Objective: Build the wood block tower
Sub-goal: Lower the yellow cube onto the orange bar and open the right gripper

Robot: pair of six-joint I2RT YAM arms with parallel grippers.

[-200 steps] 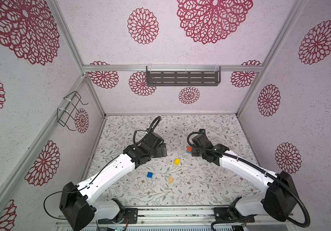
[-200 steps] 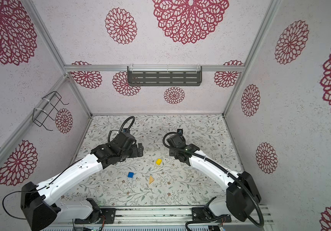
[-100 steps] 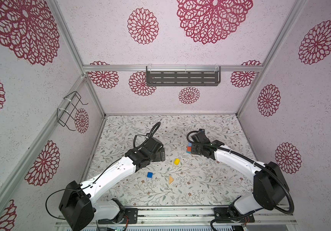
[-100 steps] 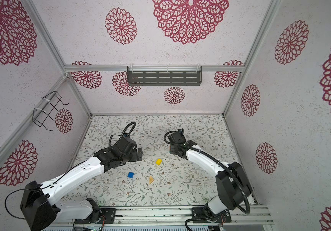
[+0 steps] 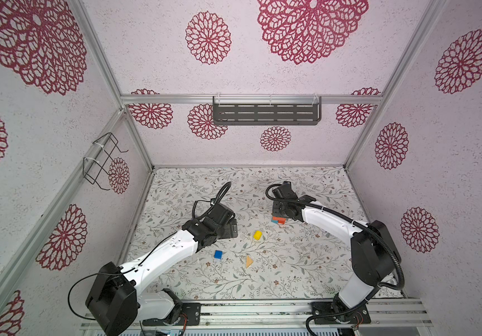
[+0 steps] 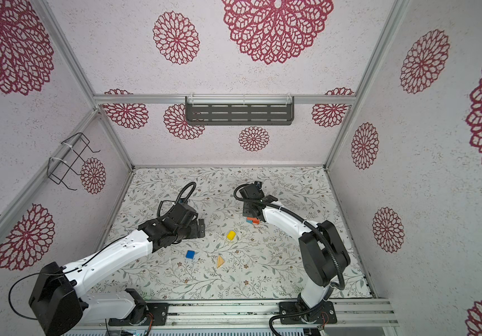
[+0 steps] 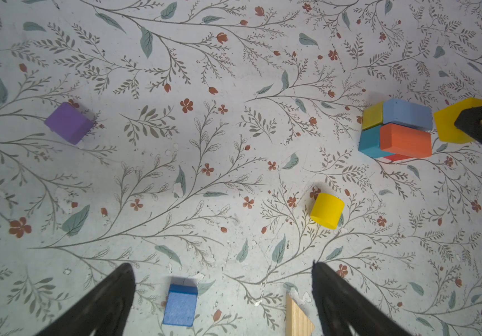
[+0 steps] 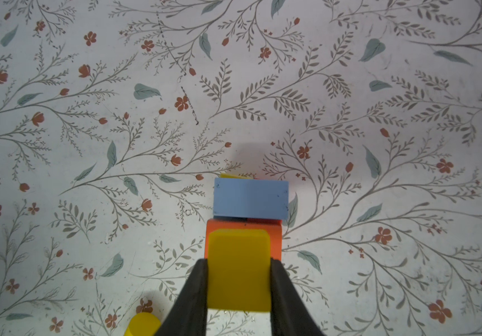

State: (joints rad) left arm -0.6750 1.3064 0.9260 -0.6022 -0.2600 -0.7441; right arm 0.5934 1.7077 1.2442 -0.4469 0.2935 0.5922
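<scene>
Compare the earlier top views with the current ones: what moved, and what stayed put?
The right arm's elbow swung inward while the right gripper stayed by the tower, shut on a yellow block. The open left gripper drew back slightly toward its base. The yellow cylinder, blue block and wedge have not moved.

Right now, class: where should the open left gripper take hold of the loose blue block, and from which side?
Across its two long flat side faces, coming straight down. The blue block lies flat on the mat, nothing touching it, between the open left fingers, so little turning seems needed.
</scene>
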